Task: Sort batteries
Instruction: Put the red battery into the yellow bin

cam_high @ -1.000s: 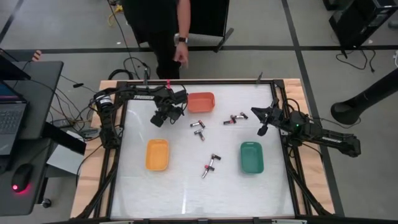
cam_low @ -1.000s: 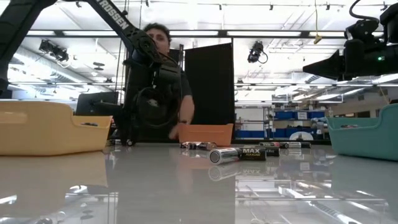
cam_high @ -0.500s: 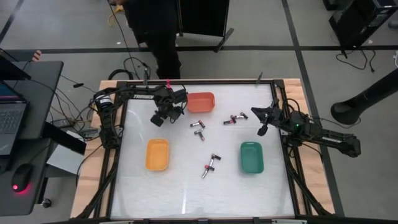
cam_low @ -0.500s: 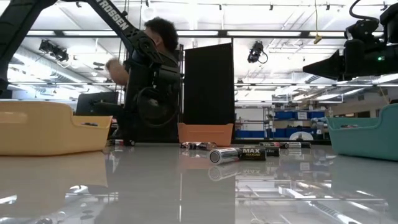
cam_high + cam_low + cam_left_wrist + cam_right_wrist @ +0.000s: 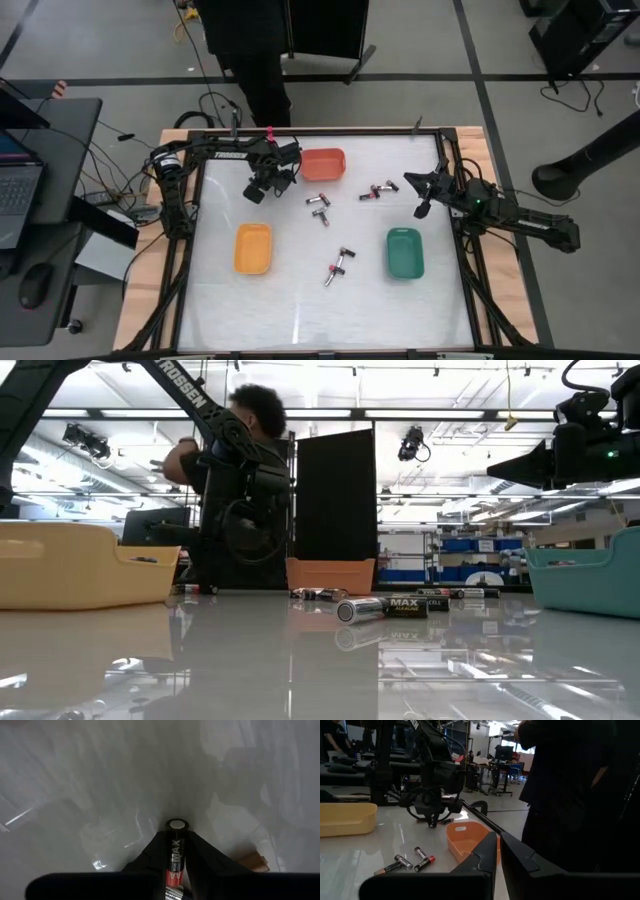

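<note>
Left wrist view: the left gripper [image 5: 176, 851] pinches a battery [image 5: 175, 854] between its fingers, low centre of frame, over the bare table [image 5: 100, 780]. In the high view it hangs upper left of centre, beside the orange tray [image 5: 323, 164], with loose batteries [image 5: 318, 203] mid-frame. The right gripper [image 5: 422, 194], fingers nearly together and empty, waits at right.

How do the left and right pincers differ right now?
The left pincer grips a battery; the right pincer holds nothing, its fingers nearly together. The left pincer sits left of the orange tray; the right pincer hangs above the green tray, near the table's right edge. Both are dark and two-fingered.
</note>
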